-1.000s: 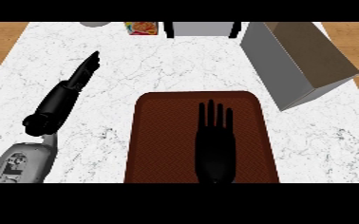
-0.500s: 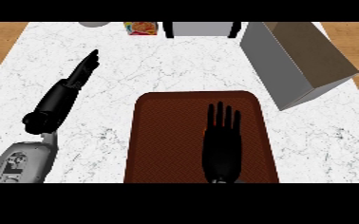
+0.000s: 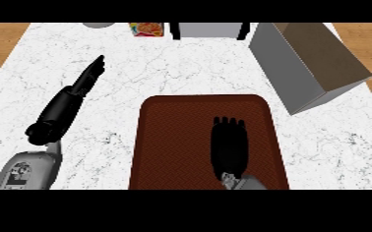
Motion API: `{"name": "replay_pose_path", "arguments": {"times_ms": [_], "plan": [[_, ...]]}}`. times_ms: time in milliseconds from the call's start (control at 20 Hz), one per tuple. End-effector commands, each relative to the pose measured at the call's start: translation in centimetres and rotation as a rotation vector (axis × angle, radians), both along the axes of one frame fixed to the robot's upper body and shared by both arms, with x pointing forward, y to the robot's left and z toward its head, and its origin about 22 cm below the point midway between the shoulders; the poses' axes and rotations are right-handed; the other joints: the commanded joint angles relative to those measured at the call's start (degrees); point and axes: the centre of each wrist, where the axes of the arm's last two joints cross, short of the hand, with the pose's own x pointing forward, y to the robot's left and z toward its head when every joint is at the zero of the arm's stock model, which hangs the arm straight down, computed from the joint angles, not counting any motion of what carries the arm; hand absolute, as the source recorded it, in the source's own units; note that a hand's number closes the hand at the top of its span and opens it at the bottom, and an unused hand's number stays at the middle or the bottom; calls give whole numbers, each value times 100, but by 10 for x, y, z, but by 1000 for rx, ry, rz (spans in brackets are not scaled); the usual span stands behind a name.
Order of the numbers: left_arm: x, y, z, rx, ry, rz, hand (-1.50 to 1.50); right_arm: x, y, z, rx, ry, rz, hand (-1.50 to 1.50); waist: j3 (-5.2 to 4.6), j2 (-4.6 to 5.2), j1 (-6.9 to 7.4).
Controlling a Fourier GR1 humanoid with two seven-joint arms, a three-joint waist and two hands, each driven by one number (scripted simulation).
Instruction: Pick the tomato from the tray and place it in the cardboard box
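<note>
Fingers straight on left hand, curled on right; right hand (image 3: pixel 229 145) over tray (image 3: pixel 163 142); no legible writing.

Tomato unseen, perhaps under right hand (image 3: pixel 229 147); tray (image 3: pixel 163 142) bottom-cropped.

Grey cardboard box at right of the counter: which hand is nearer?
Right. The right hand lies over the dark red tray, just left of the grey cardboard box; the left hand is far across the white marble counter.
</note>
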Motion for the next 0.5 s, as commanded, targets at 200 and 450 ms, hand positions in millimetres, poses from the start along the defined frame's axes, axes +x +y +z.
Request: {"name": "replay_pose_path", "arguments": {"times_ms": [200, 450], "plan": [[-1, -9, 3, -6, 6, 9, 0, 2, -5, -14, -89, -123, 113, 150, 5, 10, -9], [-5, -1, 1, -1, -4, -8, 0, 0, 7, -12, -98, -234, 174, 150, 5, 8, 5]]}}
